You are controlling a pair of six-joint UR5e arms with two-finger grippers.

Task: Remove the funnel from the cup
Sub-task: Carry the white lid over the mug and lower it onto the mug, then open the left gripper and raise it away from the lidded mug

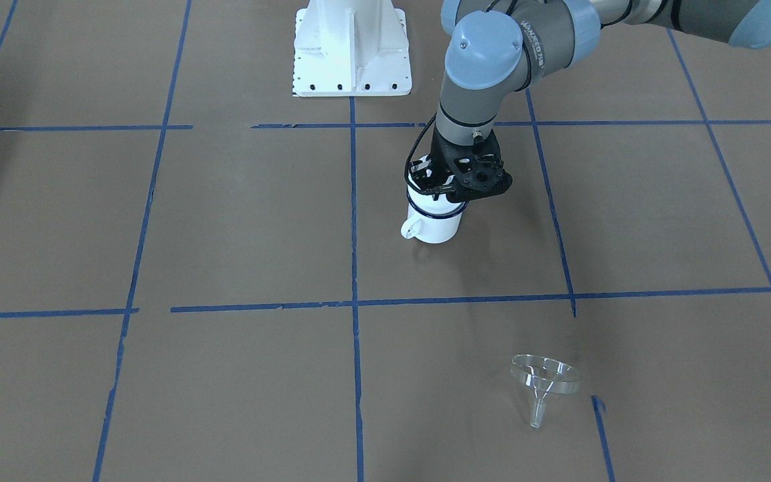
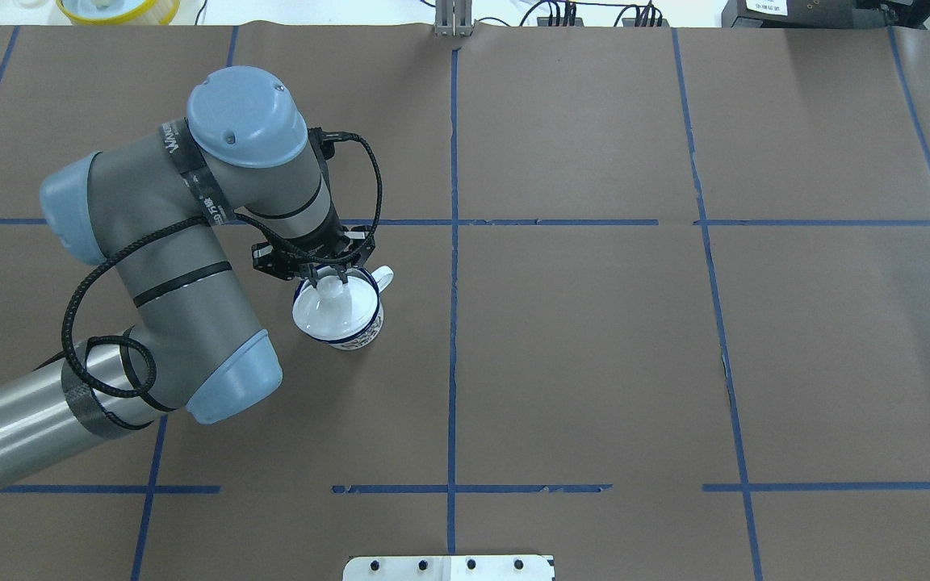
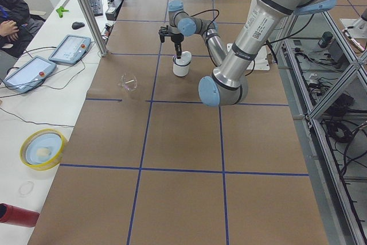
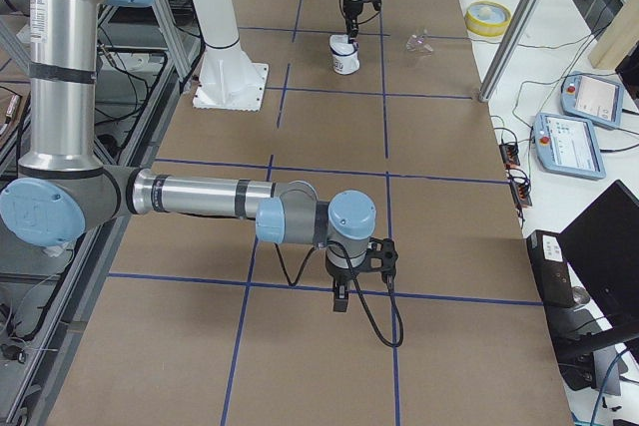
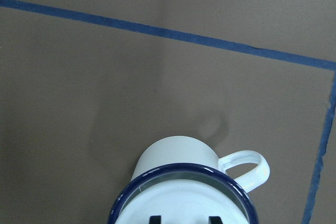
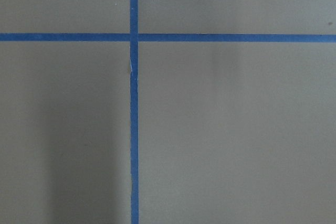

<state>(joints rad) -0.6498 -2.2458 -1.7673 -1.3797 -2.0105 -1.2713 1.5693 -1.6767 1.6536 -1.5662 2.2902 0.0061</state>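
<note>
The clear funnel [image 1: 545, 379] lies on its side on the brown table, well apart from the cup; it also shows in the exterior left view [image 3: 129, 81] and the exterior right view [image 4: 417, 42]. In the overhead view my left arm hides it. The cup [image 1: 436, 226] is a white mug with a dark blue rim, and it stands upright. A white lid [image 2: 326, 313] with a knob sits in it. My left gripper [image 2: 334, 282] hangs over the cup [image 5: 173, 153], with its fingers closed on the lid's knob. My right gripper [image 4: 339, 301] hovers over bare table far away; it is open.
The white robot base [image 1: 352, 47] stands at the table's robot side. A yellow bowl [image 3: 41, 148], a red cylinder [image 3: 17, 215] and control tablets [image 3: 71, 49] lie beyond the table's far edge. Blue tape lines [image 6: 134, 129] grid the brown paper.
</note>
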